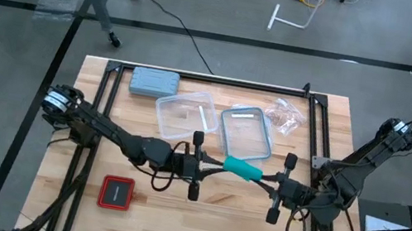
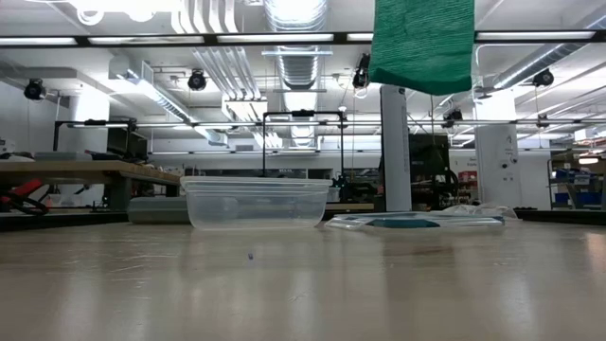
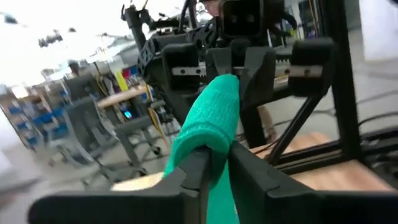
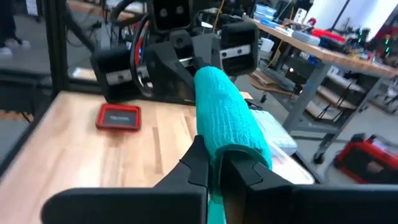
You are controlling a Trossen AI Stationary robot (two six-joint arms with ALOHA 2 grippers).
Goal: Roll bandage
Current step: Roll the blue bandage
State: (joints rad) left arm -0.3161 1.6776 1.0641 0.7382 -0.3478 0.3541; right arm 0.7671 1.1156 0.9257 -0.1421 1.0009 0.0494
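The teal-green bandage [image 1: 242,169] is a short, thick, bunched band held level in the air between my two grippers over the table's middle. My left gripper [image 1: 220,164] is shut on its left end and my right gripper [image 1: 265,178] on its right end, the two facing each other. In the low view the bandage [image 2: 421,43] hangs high above the tabletop, and both grippers are out of that picture. My left gripper pinches the bandage's left end [image 3: 208,146] between its two fingers, several layers bunched together. The fingers lie level, coming from the table's left, along the band. The bandage is lifted clear and runs on to the other gripper. My right gripper pinches the bandage's right end [image 4: 231,144] between its two fingers, the cloth bulging over the fingertips. The fingers lie level, coming from the table's right, along the band. The bandage is clear of the table.
A clear tub [image 1: 185,115] and its blue-rimmed lid [image 1: 247,132] lie just beyond the grippers. A grey-blue case [image 1: 153,81] sits at the far left, a crumpled clear wrapper [image 1: 284,116] at the far right, and a red-and-black square [image 1: 116,193] at the near left.
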